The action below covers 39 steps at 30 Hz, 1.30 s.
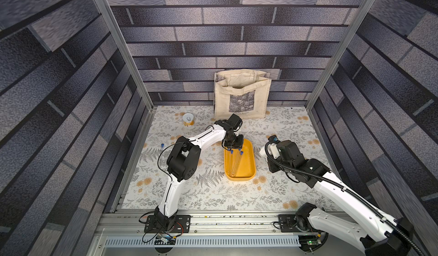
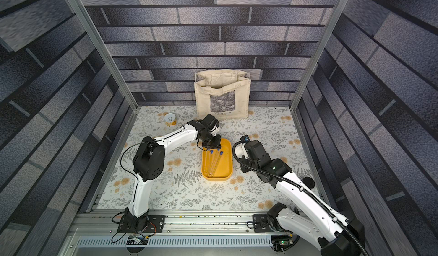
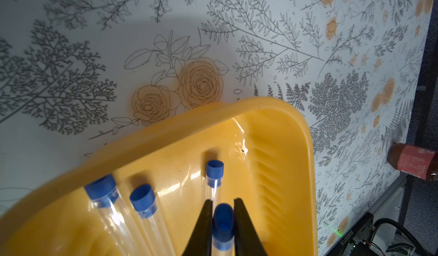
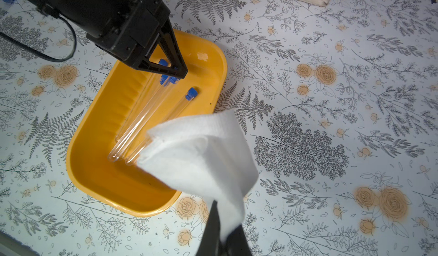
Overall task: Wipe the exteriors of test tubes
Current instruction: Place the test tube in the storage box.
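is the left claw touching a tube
Touching. The left wrist view shows the left claw shut on a tube, pinching its blue cap from both sides.

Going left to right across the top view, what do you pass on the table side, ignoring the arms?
Lone test tube → small round tin → yellow tray → white cloth.

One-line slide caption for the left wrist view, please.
Left pincer shut on a blue-capped tube at its cap, three other tubes beside it in the yellow tray.
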Each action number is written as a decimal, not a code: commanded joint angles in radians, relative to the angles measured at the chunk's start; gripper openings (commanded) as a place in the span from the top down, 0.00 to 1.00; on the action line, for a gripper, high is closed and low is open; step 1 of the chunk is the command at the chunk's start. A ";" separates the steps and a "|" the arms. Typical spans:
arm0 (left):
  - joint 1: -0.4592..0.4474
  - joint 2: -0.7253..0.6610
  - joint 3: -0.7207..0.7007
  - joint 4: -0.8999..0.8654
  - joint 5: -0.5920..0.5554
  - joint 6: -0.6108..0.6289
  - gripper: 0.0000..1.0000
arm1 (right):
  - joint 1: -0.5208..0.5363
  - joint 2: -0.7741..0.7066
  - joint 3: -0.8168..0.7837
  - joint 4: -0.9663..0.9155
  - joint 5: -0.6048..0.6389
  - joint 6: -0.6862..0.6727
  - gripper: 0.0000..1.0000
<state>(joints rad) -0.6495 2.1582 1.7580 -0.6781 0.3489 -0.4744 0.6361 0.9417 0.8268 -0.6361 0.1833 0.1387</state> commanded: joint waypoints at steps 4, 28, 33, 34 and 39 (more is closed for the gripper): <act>-0.005 0.039 0.040 -0.020 -0.033 0.028 0.88 | -0.004 -0.019 0.001 -0.050 -0.004 0.011 1.00; -0.011 0.004 0.043 -0.028 -0.031 0.035 0.71 | -0.004 -0.023 -0.017 -0.041 -0.005 0.015 1.00; -0.004 -0.114 -0.010 -0.016 -0.060 0.028 0.62 | -0.003 -0.014 -0.023 -0.010 -0.022 0.007 1.00; 0.001 -0.137 -0.026 -0.015 -0.061 0.025 0.60 | -0.004 -0.008 -0.024 -0.003 -0.028 0.005 1.00; 0.054 -0.298 -0.119 -0.036 -0.098 0.017 0.45 | -0.004 0.034 -0.026 0.064 -0.118 -0.005 1.00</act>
<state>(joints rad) -0.6327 1.9839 1.6691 -0.6861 0.2935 -0.4587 0.6361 0.9573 0.8165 -0.6273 0.1318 0.1410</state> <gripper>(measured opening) 0.542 0.050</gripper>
